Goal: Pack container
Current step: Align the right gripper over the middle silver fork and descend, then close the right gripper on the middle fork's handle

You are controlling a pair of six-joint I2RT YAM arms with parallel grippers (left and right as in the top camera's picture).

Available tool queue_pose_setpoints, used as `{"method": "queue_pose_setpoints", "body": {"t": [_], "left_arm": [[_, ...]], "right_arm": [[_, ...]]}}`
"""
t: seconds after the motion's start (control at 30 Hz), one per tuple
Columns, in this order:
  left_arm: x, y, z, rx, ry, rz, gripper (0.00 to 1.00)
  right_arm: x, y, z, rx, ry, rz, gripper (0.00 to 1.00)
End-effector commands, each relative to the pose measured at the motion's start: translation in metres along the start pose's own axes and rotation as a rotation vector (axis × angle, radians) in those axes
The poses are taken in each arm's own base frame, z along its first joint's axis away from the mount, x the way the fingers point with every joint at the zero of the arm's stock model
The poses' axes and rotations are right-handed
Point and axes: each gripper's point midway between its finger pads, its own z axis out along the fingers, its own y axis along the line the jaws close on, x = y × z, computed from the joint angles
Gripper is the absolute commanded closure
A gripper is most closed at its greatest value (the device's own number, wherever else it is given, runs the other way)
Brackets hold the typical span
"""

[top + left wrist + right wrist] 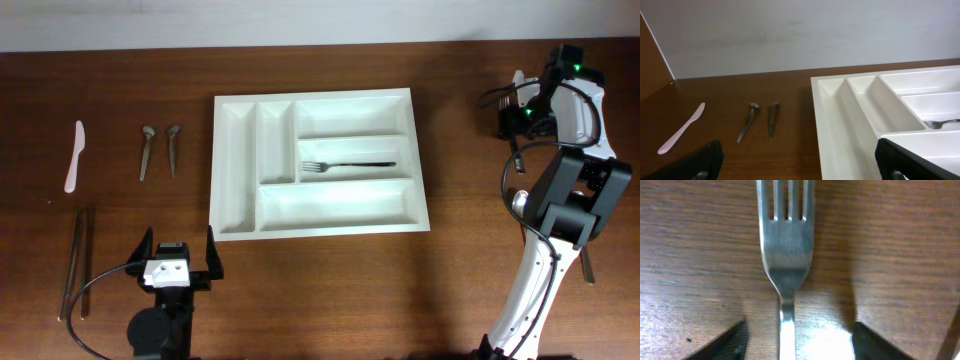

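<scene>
The white container (222,170) lies mid-table, and its far-left corner shows in the left wrist view (832,125). One metal fork (350,164) lies in its middle long compartment. At the far right my right gripper (512,112) hangs low over the table. In the right wrist view a second fork (786,245) lies on the wood, its handle running between the fingers of my right gripper (799,332). The jaws stand apart, with wood showing on both sides of the handle. My left gripper (179,236) sits open and empty near the front edge, left of the container (797,150).
Left of the container lie a white plastic knife (75,155) and two metal spoons (146,150) (172,148). Long metal pieces (78,262) lie at the front left. Another small metal piece (587,265) lies beside the right arm.
</scene>
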Motion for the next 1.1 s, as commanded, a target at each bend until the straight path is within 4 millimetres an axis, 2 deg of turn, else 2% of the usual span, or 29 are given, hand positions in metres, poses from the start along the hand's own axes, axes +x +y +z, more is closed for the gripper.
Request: {"method": "queue_pose_setpoints", "body": {"t": [0.0, 0.13, 0.27, 0.6, 0.93, 1.07], "left_arm": [[0.002, 0.001, 0.000, -0.005, 0.004, -0.010, 0.01], [0.002, 0.001, 0.000, -0.005, 0.004, -0.010, 0.01], [0.002, 0.001, 0.000, -0.005, 0.004, -0.010, 0.01], [0.002, 0.001, 0.000, -0.005, 0.004, -0.010, 0.01], [0.002, 0.001, 0.000, -0.005, 0.004, -0.010, 0.01], [0.002, 0.001, 0.000, -0.005, 0.004, -0.010, 0.01]], "right_arm": [[0.006, 0.002, 0.014, 0.006, 0.033, 0.003, 0.46], [0.005, 0.001, 0.014, 0.009, 0.026, 0.002, 0.60], [0.001, 0.001, 0.014, 0.011, 0.011, 0.001, 0.66], [-0.003, 0.009, 0.015, -0.018, -0.001, -0.006, 0.66], [-0.014, 0.032, 0.015, -0.022, -0.011, -0.059, 0.66], [-0.016, 0.032, 0.015, -0.018, -0.021, -0.060, 0.67]]}}
